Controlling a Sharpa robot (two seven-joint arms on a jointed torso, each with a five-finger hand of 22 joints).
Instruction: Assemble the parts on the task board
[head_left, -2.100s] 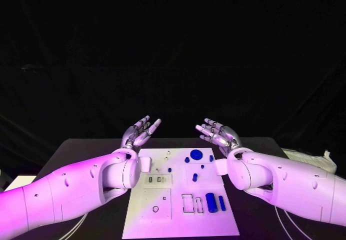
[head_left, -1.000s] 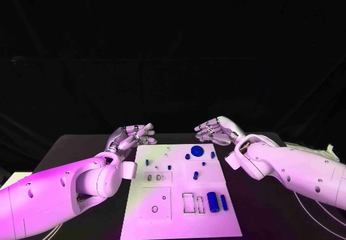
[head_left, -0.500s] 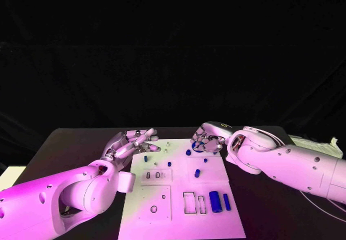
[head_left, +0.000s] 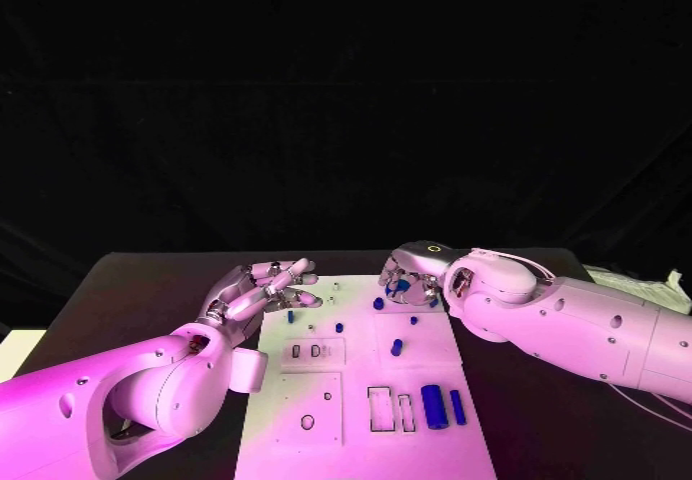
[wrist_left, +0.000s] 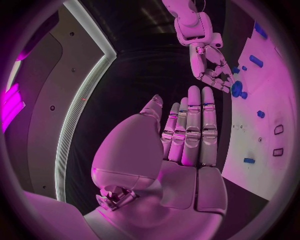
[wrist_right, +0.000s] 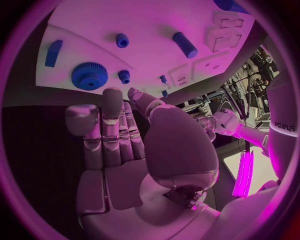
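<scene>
The white task board (head_left: 361, 385) lies in the middle of the black table. On it are several blue parts: a large gear (wrist_right: 89, 76) at the far end, a small gear (wrist_right: 124, 76), a peg (head_left: 395, 347) and two long cylinders (head_left: 431, 399) near the front right. My right hand (head_left: 408, 280) hovers over the large gear (wrist_left: 237, 89), fingertips close above it, holding nothing. My left hand (head_left: 267, 287) is at the board's far left corner, above the table, with its fingers (wrist_left: 190, 125) stretched out and empty.
Rectangular slots (head_left: 376, 406) and small round holes (head_left: 307, 422) are cut into the board's near half. Black table (head_left: 137, 290) lies on both sides of the board. A pale bundle (head_left: 642, 283) sits at the table's far right edge.
The right arm has come down from a raised pose. The right hand has turned down over the large gear. The left hand has moved to the board's far left corner.
</scene>
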